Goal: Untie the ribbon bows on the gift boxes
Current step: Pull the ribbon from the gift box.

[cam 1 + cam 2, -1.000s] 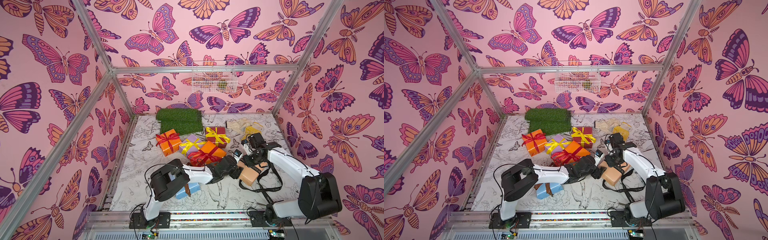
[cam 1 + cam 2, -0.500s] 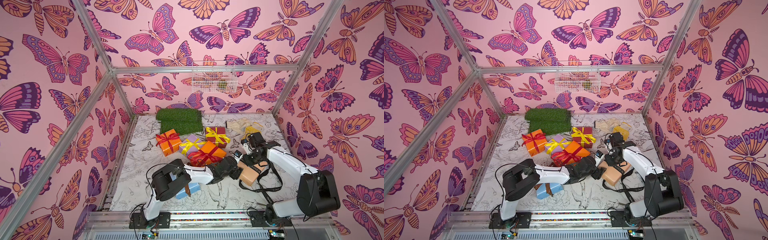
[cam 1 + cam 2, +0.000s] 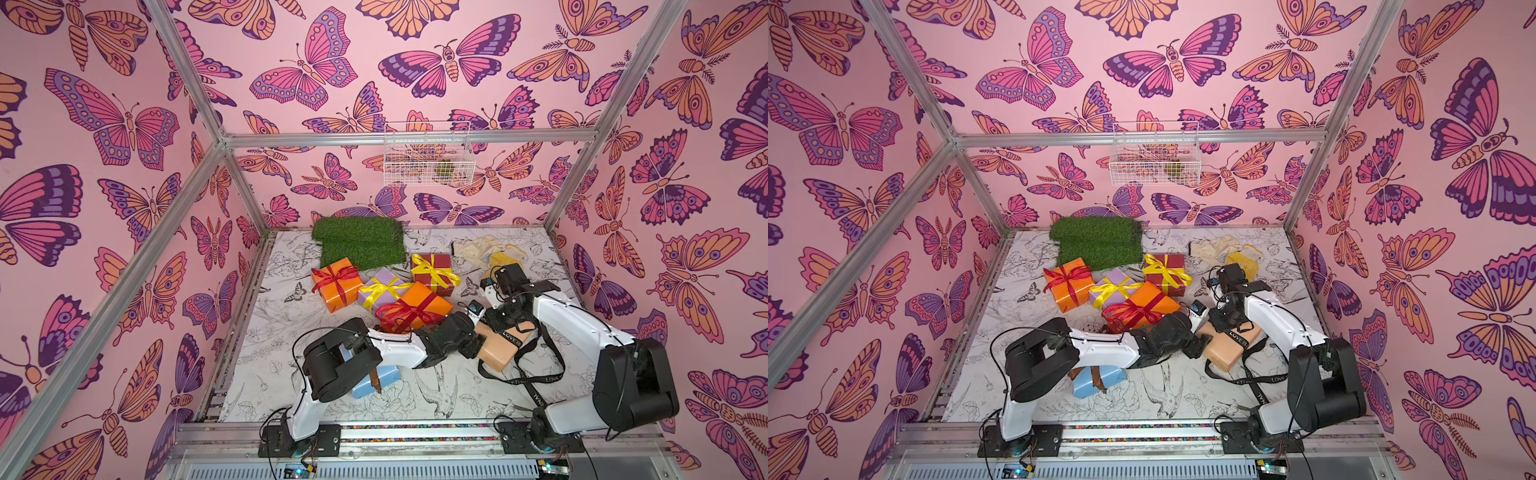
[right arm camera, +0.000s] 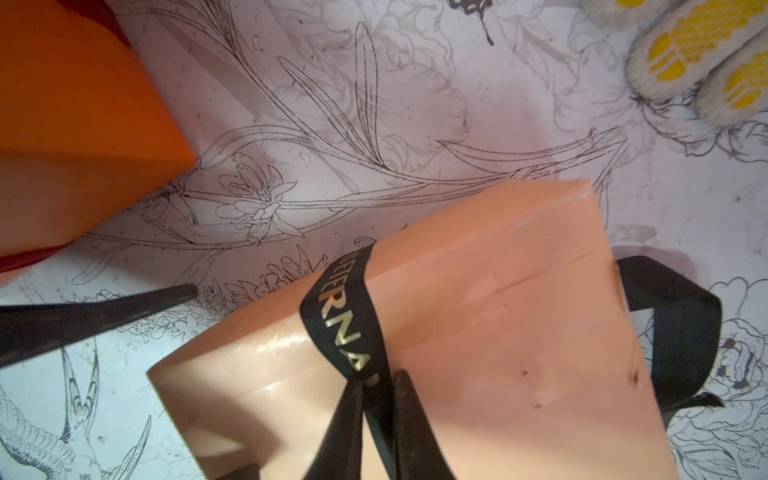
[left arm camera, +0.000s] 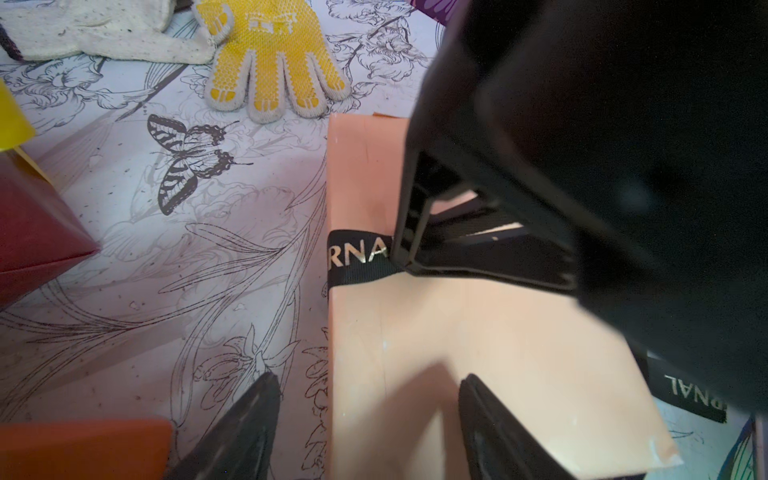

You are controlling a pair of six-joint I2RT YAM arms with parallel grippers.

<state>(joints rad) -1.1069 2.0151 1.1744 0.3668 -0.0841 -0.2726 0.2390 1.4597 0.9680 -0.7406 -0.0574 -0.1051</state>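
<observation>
Your R gripper (image 4: 374, 399) pinches the black ribbon (image 4: 345, 328) atop the peach box (image 4: 498, 332) on the tabletop (image 4: 415, 124). L gripper (image 5: 368, 376) is spread astride its edge. Pull slow & straight, bracing box w/ L.

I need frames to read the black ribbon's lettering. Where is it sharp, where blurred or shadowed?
Right wrist view: the black ribbon is sharp, its gold letters glinting; the fingers of the right gripper pinching it are soft. Left wrist view: that gripper is a dark blurred mass shading the peach box. Top views: evenly lit, lettering small.
</observation>
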